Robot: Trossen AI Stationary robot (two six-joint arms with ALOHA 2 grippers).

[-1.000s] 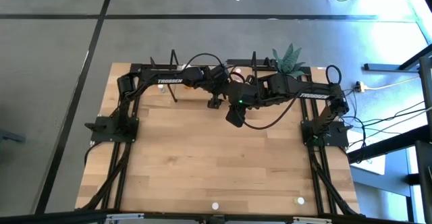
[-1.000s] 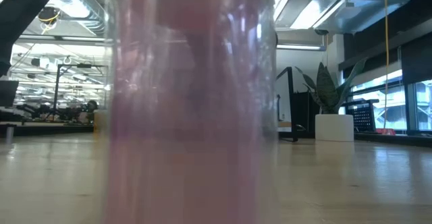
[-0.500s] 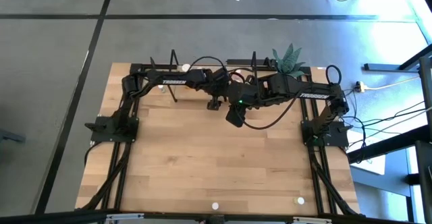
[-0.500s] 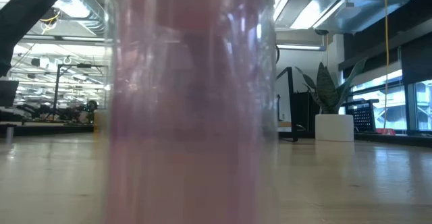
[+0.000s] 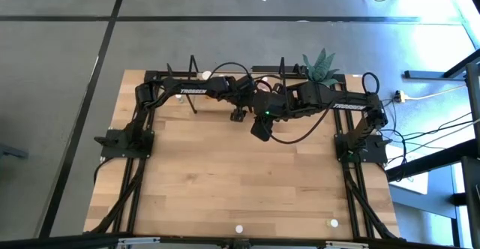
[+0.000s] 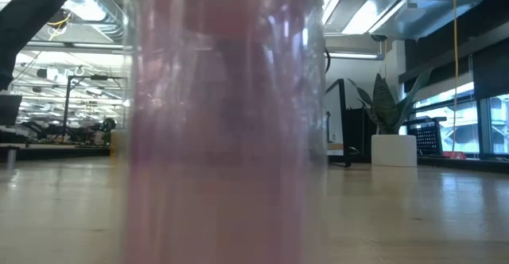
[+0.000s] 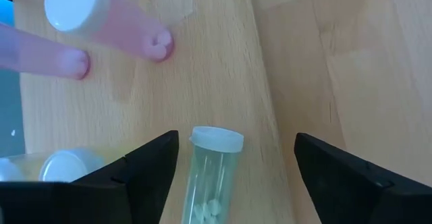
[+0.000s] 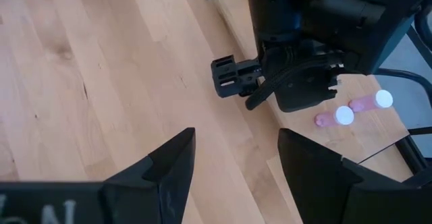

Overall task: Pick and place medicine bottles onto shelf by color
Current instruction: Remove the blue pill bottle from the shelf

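Lying between the spread fingers of the left hand [image 7: 233,177], green bottle [image 7: 209,177], untouched, pink bottles [image 7: 108,25] beyond

Both arms meet over shelf [image 5: 225,75] at desk [image 5: 225,174] far edge. Bottle [image 7: 210,173] between left hand [image 7: 233,177] fingers; two bottles [image 7: 101,21] beyond.

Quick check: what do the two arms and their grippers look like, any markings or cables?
Both arms are black with boxy links; the left arm and right arm carry white lettering. Loose black cables loop over their wrists. The left gripper and right gripper have two broad, matte black, wedge-shaped fingers.
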